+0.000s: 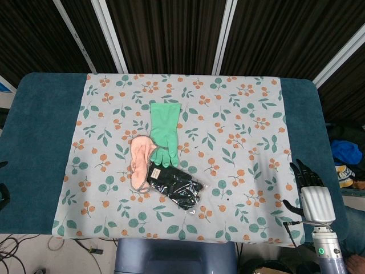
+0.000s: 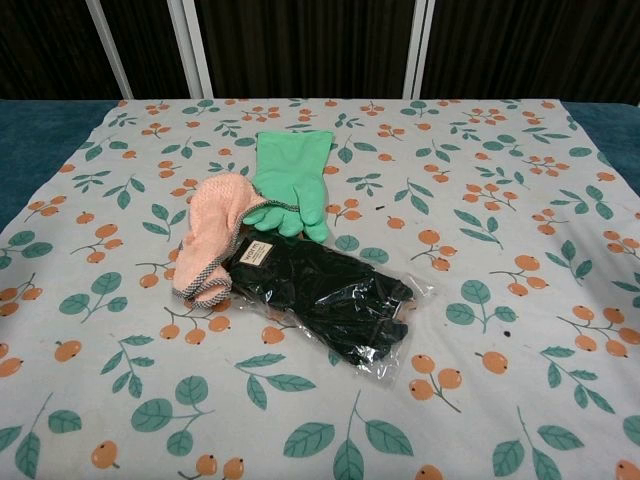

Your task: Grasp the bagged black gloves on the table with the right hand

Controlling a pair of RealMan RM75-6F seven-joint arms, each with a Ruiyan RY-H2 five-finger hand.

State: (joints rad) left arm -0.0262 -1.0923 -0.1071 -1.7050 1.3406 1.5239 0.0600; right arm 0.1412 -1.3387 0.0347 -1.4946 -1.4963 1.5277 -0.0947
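Observation:
The bagged black gloves (image 1: 175, 186) lie in clear plastic on the floral cloth, near its front middle; in the chest view the bag (image 2: 322, 296) shows a small label at its upper left corner. My right hand (image 1: 308, 189) hovers at the table's front right, over the blue edge, far to the right of the bag, fingers apart and holding nothing. The chest view does not show it. My left hand appears only in part, at the left edge of the head view.
A green rubber glove (image 1: 165, 132) lies just behind the bag, fingers toward it. A pink knitted cloth (image 1: 141, 154) touches the bag's left end. The floral cloth (image 1: 245, 125) covers the blue table (image 1: 40, 142). Blue and yellow items (image 1: 345, 157) lie beyond the right edge.

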